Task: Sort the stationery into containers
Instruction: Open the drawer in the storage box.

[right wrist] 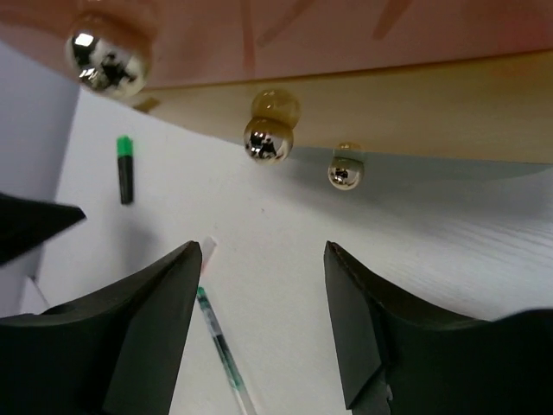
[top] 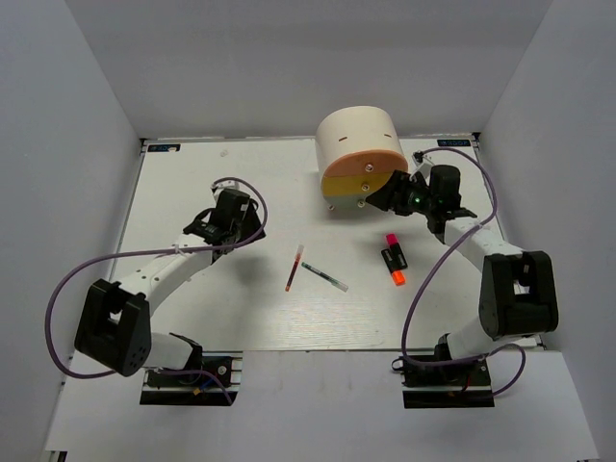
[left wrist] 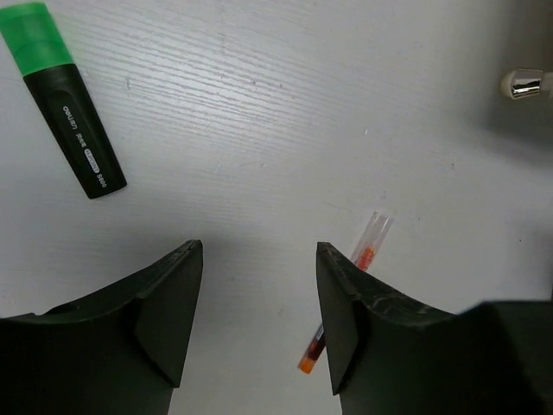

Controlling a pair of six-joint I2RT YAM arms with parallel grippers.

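The cream organiser (top: pixel 358 135) stands at the back, showing its orange drawer front (top: pixel 364 166) and yellow drawer front (top: pixel 348 187). My right gripper (top: pixel 397 192) is open and empty just right of those fronts. In the right wrist view (right wrist: pixel 263 252) it sits below the round knobs, nearest the pale green drawer's knob (right wrist: pixel 268 138). The red pen (top: pixel 294 269) and the clear pen (top: pixel 324 277) lie mid-table. The pink-capped highlighter (top: pixel 393 243) and the orange-capped highlighter (top: pixel 397 273) lie to their right. My left gripper (left wrist: pixel 257 251) is open and empty over bare table, left of the red pen (left wrist: pixel 367 251). The eraser is out of view.
A black highlighter with a green cap (left wrist: pixel 69 112) lies beyond my left gripper; it also shows in the right wrist view (right wrist: pixel 125 169). White walls close in the table on three sides. The pale green drawer's knob (right wrist: pixel 344 173) hangs lowest.
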